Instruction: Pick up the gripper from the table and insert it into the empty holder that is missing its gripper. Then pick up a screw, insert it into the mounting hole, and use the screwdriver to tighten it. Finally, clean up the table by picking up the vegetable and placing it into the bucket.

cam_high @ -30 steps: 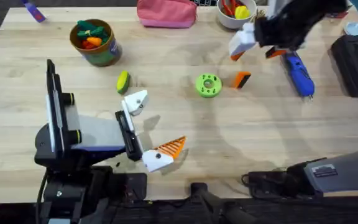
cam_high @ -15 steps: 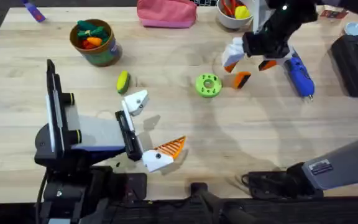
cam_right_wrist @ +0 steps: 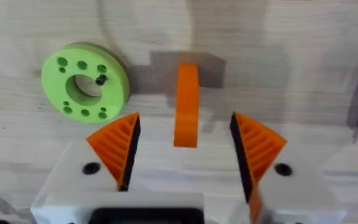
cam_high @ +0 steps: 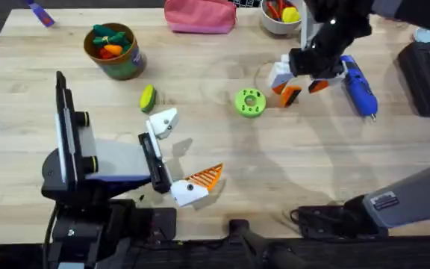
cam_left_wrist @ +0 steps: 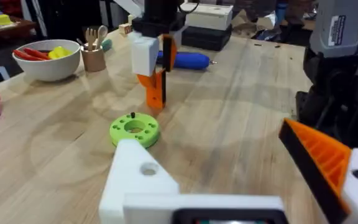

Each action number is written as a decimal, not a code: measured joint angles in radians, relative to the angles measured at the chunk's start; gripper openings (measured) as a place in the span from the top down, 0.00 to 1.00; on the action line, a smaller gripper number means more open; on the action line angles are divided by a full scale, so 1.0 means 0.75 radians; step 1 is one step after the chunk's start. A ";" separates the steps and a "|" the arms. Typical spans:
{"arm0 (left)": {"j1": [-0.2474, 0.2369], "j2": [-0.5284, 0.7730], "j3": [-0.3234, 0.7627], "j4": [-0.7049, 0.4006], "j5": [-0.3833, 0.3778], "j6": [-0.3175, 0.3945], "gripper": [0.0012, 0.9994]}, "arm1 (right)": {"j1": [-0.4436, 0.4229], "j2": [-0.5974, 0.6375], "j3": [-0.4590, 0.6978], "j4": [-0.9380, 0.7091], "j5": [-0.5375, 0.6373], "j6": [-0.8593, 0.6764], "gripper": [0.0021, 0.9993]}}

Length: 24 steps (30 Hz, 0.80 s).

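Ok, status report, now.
Right end effector open, straddling the orange gripper tip on the table. Left end effector parked, open, one tip missing. Green disc beside, not blocking.

Overhead: the right gripper (cam_high: 293, 79) leaves most of the gripper (cam_high: 290, 96) on the table (cam_high: 290, 164) visible. The screwdriver (cam_high: 360, 87) is partly under the right arm; its bit tip is too small to resolve. Right wrist view: screwdriver cut by the frame edge. Bucket (cam_high: 116, 54) contents indistinct.
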 joint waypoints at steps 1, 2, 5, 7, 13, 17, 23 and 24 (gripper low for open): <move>0.000 0.000 0.000 0.000 0.000 0.000 0.01 | 0.004 0.007 0.000 0.009 0.000 0.006 0.17; 0.000 0.000 0.000 0.000 0.000 0.000 0.01 | 0.007 0.016 0.000 0.016 0.000 0.012 0.18; 0.000 0.000 0.000 0.000 0.000 0.000 0.01 | 0.012 0.039 -0.001 0.019 0.000 0.033 0.24; 0.000 0.000 0.000 0.000 0.000 0.000 0.01 | 0.012 0.043 -0.003 0.018 0.000 0.039 0.31; 0.000 0.000 0.000 0.000 0.000 0.001 0.01 | 0.012 0.043 -0.003 0.010 0.001 0.049 0.60; 0.000 0.000 0.000 0.000 0.000 0.001 0.01 | 0.012 0.043 -0.003 0.010 0.001 0.050 0.78; 0.000 0.000 0.000 0.000 0.000 0.001 0.01 | 0.012 0.043 -0.003 0.014 0.018 0.059 0.99; 0.000 0.000 0.000 0.000 0.000 0.001 0.01 | 0.012 0.043 -0.003 0.015 0.019 0.059 0.99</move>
